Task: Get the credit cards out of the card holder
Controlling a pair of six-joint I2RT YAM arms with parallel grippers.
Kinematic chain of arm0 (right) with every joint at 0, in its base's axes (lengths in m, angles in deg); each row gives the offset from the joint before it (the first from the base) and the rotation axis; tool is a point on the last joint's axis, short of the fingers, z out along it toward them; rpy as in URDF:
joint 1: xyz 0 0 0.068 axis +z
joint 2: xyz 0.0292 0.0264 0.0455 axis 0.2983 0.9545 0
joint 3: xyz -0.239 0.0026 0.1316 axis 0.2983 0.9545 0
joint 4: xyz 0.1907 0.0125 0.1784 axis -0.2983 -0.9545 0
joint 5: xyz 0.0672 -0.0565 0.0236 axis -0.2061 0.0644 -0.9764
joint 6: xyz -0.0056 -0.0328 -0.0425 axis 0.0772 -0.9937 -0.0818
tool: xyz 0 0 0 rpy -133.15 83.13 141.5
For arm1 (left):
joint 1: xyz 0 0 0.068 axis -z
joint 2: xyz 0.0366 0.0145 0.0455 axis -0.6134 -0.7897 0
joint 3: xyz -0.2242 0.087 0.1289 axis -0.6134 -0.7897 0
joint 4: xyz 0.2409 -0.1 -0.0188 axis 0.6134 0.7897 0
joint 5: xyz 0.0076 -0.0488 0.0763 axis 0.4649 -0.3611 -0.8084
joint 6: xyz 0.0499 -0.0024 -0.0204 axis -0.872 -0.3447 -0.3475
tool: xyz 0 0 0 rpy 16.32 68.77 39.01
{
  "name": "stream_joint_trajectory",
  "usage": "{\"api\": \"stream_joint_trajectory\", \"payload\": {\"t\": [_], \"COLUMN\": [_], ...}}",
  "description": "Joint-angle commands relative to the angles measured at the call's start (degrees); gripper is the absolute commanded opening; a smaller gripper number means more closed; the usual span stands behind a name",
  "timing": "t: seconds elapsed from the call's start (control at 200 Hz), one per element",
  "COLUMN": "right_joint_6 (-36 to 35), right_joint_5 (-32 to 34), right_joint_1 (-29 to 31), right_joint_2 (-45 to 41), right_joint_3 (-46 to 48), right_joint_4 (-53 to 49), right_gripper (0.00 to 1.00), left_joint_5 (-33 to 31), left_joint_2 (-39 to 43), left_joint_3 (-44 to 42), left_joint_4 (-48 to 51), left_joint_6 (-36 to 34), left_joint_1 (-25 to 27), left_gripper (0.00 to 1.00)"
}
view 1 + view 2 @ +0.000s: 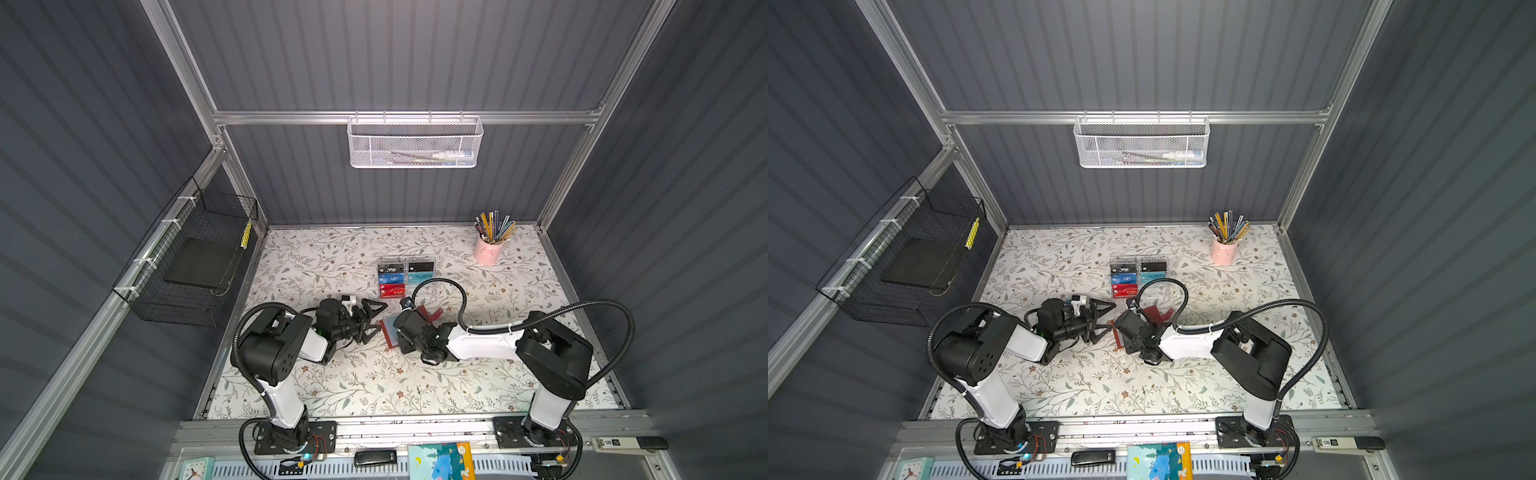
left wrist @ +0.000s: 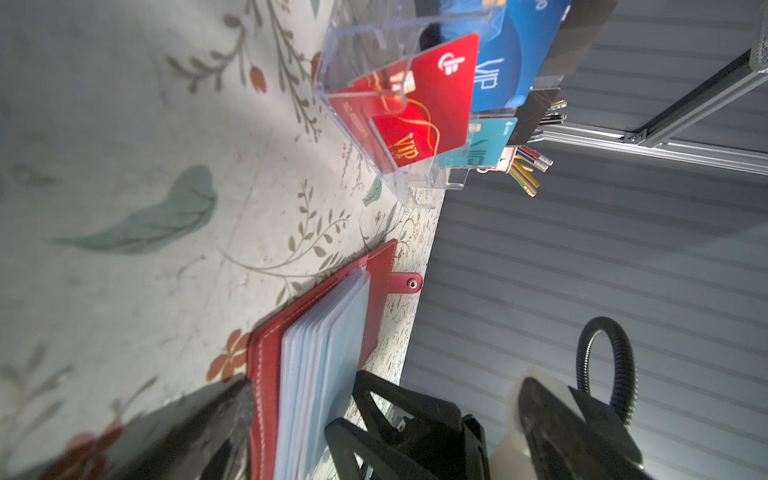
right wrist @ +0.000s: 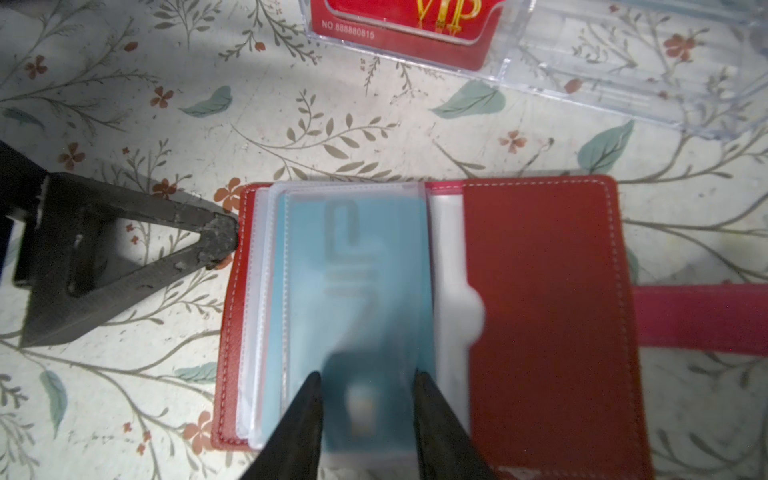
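Starting at the left, you have the left gripper (image 1: 380,317) low over the table (image 1: 332,374), its jaws spread fully apart and holding nothing. In the right wrist view, one finger (image 3: 216,239) of it points at the outer edge of the card holder (image 3: 540,311); if it touches or is only just beside, I cannot tell. The card holder lies open near the middle of the table, between both grippers. Its clear sleeves are on the half nearer to the left gripper, and its strap tab (image 3: 698,316) sticks out on the opposite side. A teal credit card (image 3: 357,270) lies at the top of the sleeves, blurred. The right gripper (image 3: 366,376) reaches in from the right and stands over one end of this card, with one finger at each long side and the jaws partly closed. Whether they pinch the card, you cannot tell from these views. Just behind the holder stands a clear rack (image 1: 407,276) with other cards. Far right at the back is a pink cup (image 1: 488,249) of pencils.
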Motion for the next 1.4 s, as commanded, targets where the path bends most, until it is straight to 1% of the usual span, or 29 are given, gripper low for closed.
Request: {"api": "stream_joint_trajectory", "payload": {"t": [0.0,0.095,0.22,0.285,0.4,0.52,0.615,0.94,1.166,1.291,1.396], "right_joint_6": [0.54,0.79,1.21,1.39,1.57,1.94,1.98,3.11,4.54,5.31,6.43], "right_joint_5": [-1.48,-2.25,-3.09,-3.42,-3.97,-4.65,-4.9,-7.43,-12.07,-14.73,-17.58], "right_joint_1": [-0.13,-0.12,-0.12,-0.14,-0.12,-0.12,-0.17,-1.3,-3.56,-4.98,-6.4], "right_joint_2": [2.46,3.44,4.19,4.2,3.88,3.15,3.13,1.57,-2.98,-4.3,-5.36], "right_joint_3": [0.9,0.81,0.89,1.07,1.33,1.55,1.51,3.46,7.22,8.95,10.78], "right_joint_4": [-0.71,-0.45,0.04,0.21,0.33,0.5,0.67,2.85,6.72,9.16,11.98], "right_gripper": [0.37,0.29,0.27,0.23,0.15,0.04,0.0,0.0,0.0,0.0,0.0], "left_joint_5": [-2.53,-2.42,-2.34,-2.35,-2.25,-1.83,-1.72,-1.73,-1.7,-1.8,-1.65], "left_joint_2": [-3.62,-3.93,-4.07,-4.19,-4.45,-4.31,-3.42,1.65,5.87,8.67,10.18], "left_joint_3": [-2.37,-2.48,-2.59,-2.77,-2.83,-2.52,-1.91,-0.14,1.9,3.54,4.71], "left_joint_4": [8.95,8.51,8.31,8.16,7.62,6.55,7.22,14.44,20.01,24.52,25.97], "left_joint_6": [0.06,0.16,0.21,0.21,0.4,1.31,1.37,-0.92,-2.64,-4.0,-4.03], "left_joint_1": [-0.39,-0.41,-0.5,-0.5,-0.59,-0.59,-0.59,-0.63,-0.59,-0.5,-0.41], "left_gripper": [1.0,1.0,1.0,1.0,1.0,1.0,1.0,1.0,1.0,1.0,1.0]}}
